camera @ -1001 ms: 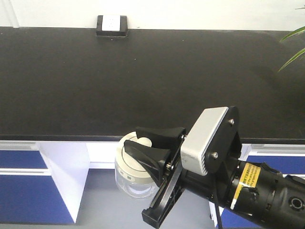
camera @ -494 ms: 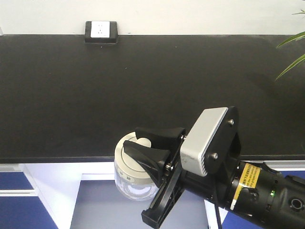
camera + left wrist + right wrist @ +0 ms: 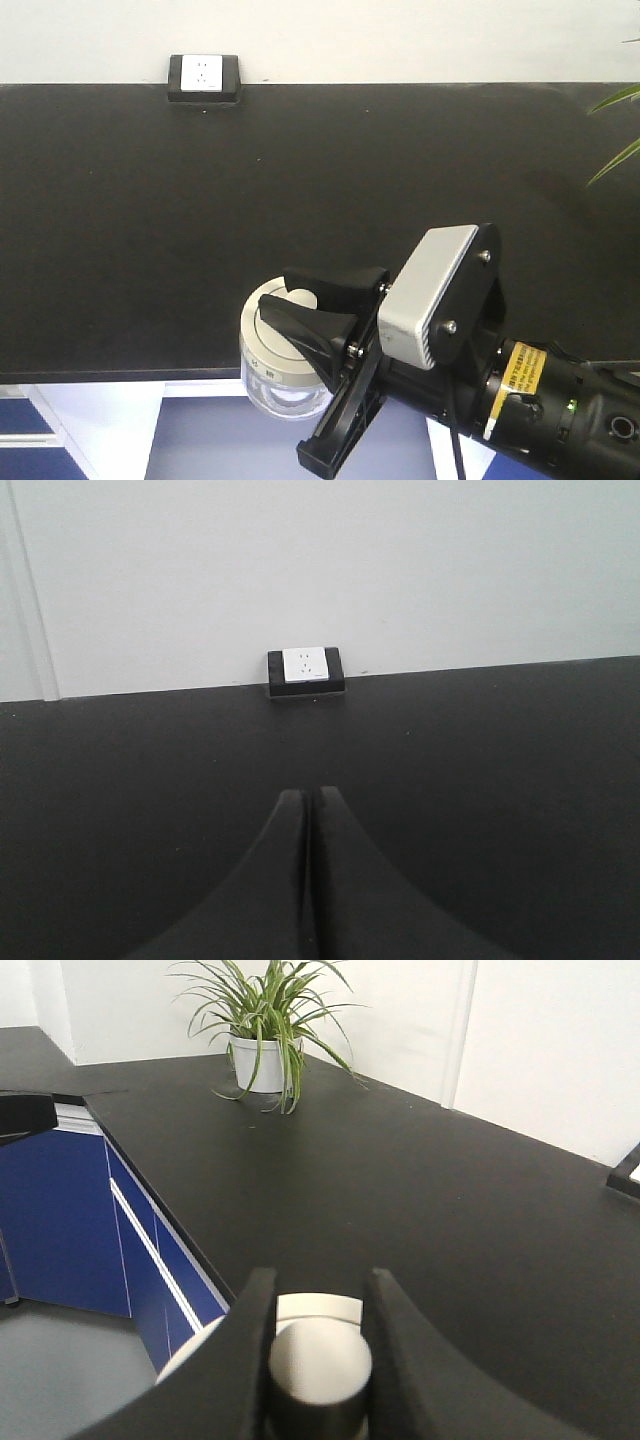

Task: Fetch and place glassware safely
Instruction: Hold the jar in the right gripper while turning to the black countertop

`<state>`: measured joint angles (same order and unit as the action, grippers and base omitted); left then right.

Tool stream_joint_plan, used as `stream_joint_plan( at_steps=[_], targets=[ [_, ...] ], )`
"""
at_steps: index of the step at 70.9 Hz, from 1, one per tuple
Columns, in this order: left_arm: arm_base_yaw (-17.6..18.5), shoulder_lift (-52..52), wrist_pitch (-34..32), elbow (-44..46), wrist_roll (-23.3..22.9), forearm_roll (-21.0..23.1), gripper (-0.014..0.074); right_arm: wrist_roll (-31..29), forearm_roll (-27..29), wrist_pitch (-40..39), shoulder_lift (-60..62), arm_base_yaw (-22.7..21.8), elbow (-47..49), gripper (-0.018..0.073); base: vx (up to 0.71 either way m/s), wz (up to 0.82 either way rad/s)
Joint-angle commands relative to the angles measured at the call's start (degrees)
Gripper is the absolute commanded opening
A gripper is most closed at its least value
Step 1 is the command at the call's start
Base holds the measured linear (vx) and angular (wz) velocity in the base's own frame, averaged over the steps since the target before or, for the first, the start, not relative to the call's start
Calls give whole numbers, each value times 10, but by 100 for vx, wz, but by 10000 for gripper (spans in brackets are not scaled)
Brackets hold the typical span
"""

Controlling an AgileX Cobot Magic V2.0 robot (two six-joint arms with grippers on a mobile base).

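Glass jar gripped by right pincer.

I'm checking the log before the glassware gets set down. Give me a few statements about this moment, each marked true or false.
1. The right hand grips the jar by the knob of its lid. True.
2. The left hand is open. False: it is shut and holds nothing.
3. The jar stands in the middle of the counter. False: it hangs in the right hand at the counter's front edge.
4. A socket box sits at the counter's back edge. True.
5. The jar's lid is off. False: the lid sits on the jar.
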<state>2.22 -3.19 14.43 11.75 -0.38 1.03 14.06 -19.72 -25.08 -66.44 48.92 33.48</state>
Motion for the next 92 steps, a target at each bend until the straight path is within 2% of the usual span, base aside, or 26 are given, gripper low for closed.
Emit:
stream_joint_plan(
  at_steps=[1,92],
  targets=[
    [4,-6,-41,14,-2,6,-7,1,4,-57,14,0,18,-3,10,0],
    [4,-6,-41,14,-2,6,-7,1,4,-55,14,0,18,-3,9,1]
  ],
)
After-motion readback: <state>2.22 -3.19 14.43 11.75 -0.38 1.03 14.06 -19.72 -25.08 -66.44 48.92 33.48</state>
